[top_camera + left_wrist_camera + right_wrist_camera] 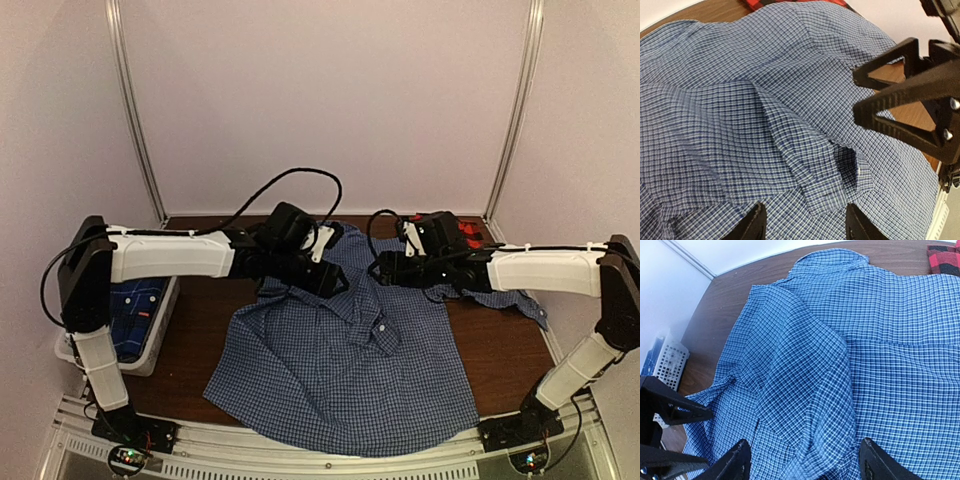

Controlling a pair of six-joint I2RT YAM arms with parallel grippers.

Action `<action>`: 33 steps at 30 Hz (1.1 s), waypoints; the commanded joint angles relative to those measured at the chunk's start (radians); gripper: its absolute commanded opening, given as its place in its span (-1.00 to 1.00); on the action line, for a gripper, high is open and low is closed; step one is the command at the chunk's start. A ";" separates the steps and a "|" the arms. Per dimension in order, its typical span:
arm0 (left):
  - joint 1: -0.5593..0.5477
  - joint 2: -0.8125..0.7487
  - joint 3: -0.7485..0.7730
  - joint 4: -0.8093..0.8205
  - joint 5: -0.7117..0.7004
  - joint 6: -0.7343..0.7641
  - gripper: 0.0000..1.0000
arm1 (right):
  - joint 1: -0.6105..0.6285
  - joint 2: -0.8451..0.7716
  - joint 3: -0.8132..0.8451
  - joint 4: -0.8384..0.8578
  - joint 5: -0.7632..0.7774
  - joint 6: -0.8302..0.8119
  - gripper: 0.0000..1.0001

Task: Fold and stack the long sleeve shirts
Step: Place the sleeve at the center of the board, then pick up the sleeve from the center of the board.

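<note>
Tabletop [190,350] of brown wood carried the blue-and-white gingham shirt [340,380], spread across its centre with the hem toward 6 o'clock. At 9 o'clock a white basket [166,322] held the darker blue plaid shirt [133,310]. The red-and-black plaid shirt [468,236] lay at 1 o'clock. Left gripper [805,220] and right gripper [802,460] hung over the gingham's 12 o'clock end, jaws spread, pinching nothing.
</note>
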 commanded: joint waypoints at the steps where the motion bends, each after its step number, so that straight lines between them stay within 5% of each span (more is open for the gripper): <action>1: 0.084 -0.143 -0.110 0.015 -0.085 -0.158 0.10 | 0.074 0.027 0.087 -0.068 0.099 -0.048 0.51; 14: 0.199 -0.312 -0.329 0.001 -0.047 -0.203 0.10 | 0.355 0.141 0.163 -0.302 0.382 -0.033 0.60; 25: 0.206 -0.408 -0.411 -0.059 -0.190 -0.303 0.10 | 0.375 0.257 0.141 -0.256 0.406 -0.154 0.61; 33: 0.206 -0.520 -0.490 -0.266 -0.298 -0.424 0.12 | 0.355 0.277 0.060 -0.181 0.369 -0.233 0.60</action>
